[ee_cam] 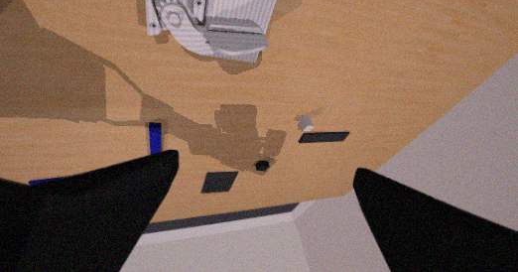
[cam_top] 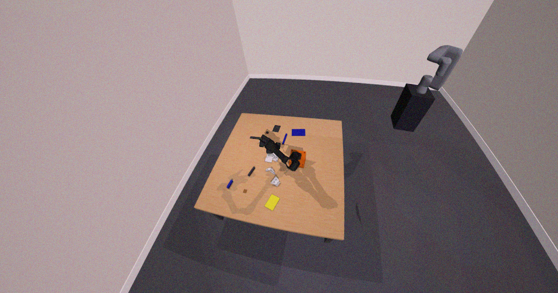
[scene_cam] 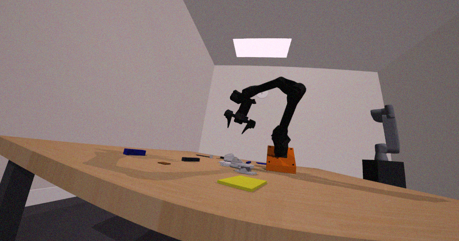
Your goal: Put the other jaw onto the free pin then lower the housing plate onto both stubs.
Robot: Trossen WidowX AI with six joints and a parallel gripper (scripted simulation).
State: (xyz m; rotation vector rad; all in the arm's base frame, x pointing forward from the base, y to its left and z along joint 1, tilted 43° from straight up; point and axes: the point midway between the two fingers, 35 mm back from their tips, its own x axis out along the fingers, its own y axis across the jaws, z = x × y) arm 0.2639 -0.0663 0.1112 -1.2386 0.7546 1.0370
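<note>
The white gripper base (cam_top: 268, 159) (ee_cam: 238, 5) lies on the table (cam_top: 320, 213), cut off by the top edge of the wrist view. A jaw (ee_cam: 174, 18) with gear teeth sits on it. A loose white curved jaw (cam_top: 270, 169) lies apart, and a small white part with round features, apparently the housing plate (cam_top: 275, 181), lies beyond it. In the exterior view these white parts overlap. My gripper (scene_cam: 235, 130) (ee_cam: 267, 168) is open and empty, high above the table. The free pin cannot be made out.
The arm's orange base (cam_top: 302, 159) (scene_cam: 281, 165) stands beside the white parts. A yellow block (cam_top: 272, 202) (scene_cam: 242, 183), a dark bar (cam_top: 251, 171) (scene_cam: 190, 159), a blue bar (cam_top: 284, 139) and a blue block (cam_top: 298, 132) lie around. A black knob (ee_cam: 262, 165) and a small pale cube (ee_cam: 305, 123) also show.
</note>
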